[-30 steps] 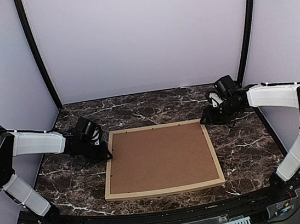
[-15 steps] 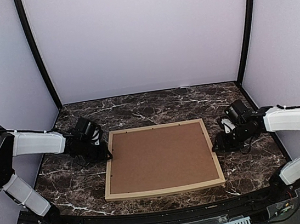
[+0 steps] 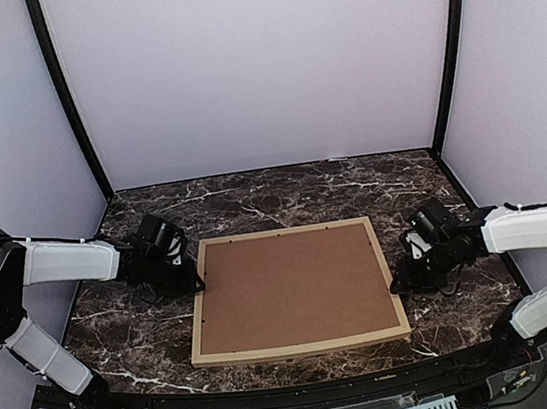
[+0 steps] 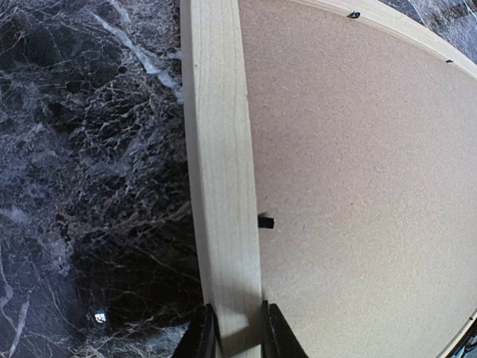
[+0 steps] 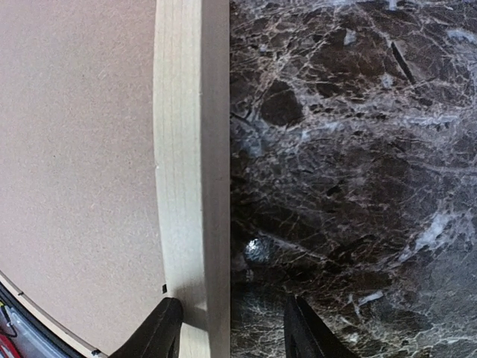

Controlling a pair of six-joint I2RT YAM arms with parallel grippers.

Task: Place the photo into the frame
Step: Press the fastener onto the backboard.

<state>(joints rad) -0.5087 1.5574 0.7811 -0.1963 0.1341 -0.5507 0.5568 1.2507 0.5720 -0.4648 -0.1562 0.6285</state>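
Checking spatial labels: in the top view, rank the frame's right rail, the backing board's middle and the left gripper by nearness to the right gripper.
From the right gripper:
1. frame, right rail, at its fingertips.
2. backing board, its middle, inside the frame.
3. left gripper, at the opposite rail.

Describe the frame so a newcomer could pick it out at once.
On the dark marble table, look at the middle. The frame is the thin pale wood border lying flat there; unlike the brown board that it surrounds, it is light and narrow.
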